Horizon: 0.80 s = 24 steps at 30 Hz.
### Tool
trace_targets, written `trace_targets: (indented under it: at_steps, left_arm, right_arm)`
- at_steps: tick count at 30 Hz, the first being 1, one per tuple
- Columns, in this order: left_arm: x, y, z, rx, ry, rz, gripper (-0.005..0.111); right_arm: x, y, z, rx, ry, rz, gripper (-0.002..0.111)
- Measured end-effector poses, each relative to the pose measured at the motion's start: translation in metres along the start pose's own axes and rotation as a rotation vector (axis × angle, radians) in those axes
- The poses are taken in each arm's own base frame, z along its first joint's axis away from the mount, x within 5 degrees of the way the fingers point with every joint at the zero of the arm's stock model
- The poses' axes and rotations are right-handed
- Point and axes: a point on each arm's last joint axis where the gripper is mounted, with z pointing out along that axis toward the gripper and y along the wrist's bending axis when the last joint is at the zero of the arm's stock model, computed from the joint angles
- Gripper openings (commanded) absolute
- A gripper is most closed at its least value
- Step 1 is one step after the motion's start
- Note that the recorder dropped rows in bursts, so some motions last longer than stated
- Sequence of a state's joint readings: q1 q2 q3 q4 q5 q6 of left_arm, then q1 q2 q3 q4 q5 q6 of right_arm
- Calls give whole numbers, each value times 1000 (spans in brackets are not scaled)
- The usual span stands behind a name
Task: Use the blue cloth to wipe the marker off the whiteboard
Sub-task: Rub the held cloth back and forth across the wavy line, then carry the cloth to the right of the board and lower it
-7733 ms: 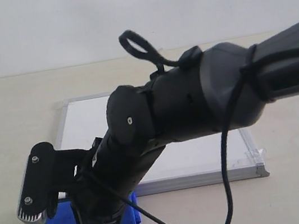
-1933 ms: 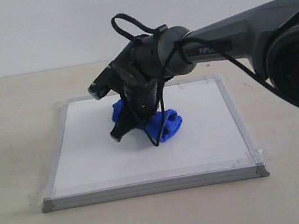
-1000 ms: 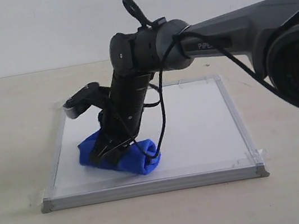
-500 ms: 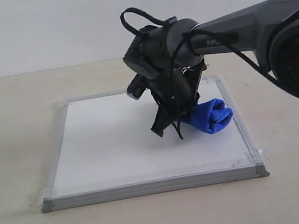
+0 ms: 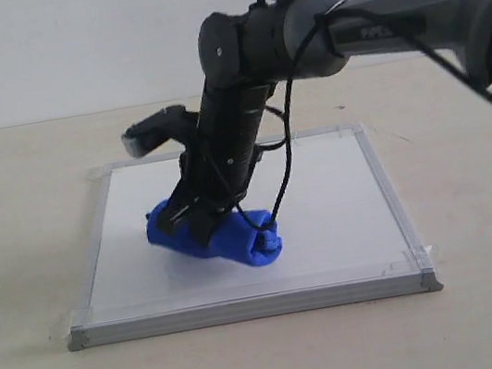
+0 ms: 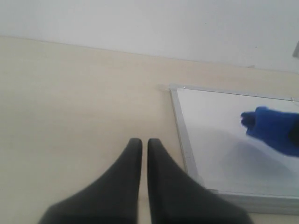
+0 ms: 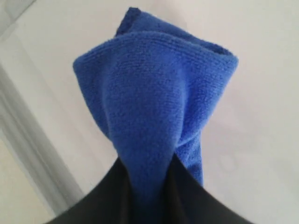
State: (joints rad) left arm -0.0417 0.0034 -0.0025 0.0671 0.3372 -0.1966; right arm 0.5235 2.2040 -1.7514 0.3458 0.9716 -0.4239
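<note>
Illegible arm lettering (image 5: 375,33); blue cloth (image 5: 241,241) just above whiteboard (image 5: 344,211)

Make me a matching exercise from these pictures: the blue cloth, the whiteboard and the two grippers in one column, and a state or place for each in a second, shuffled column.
Column one
1. blue cloth
2. whiteboard
3. left gripper
4. right gripper

Column two
A. lies flat on the table
B. shut and empty, over bare table beside the whiteboard
C. bunched up, held just above the whiteboard
D. shut on the blue cloth

Pairs: 1-C, 2-A, 3-B, 4-D
</note>
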Motion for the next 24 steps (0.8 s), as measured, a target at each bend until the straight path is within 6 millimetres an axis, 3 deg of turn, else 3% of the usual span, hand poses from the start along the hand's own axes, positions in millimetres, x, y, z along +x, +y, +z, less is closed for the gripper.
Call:
trace_targets:
  at_steps: [3,6,11,14,17,24]
  left_arm:
    - [0,0,0,0,0,0,4]
    - [0,0,0,0,0,0,4]
    - [0,0,0,0,0,0,4]
    - [0,0,0,0,0,0,4]
    - [0,0,0,0,0,0,4]
    - [0,0,0,0,0,0,4]
  right_arm:
    - [7,-17,-28,108,-94,78,0]
    - [29,-40,-51,203,-153,170,0]
    - [88,-90,-72,361,-199,408,0]
    - [121,-111,-74,437,-199,542,0]
    - [141,-121,-68,498,-204,640,0]
    - [155,-130,-66,634,-234,747,0]
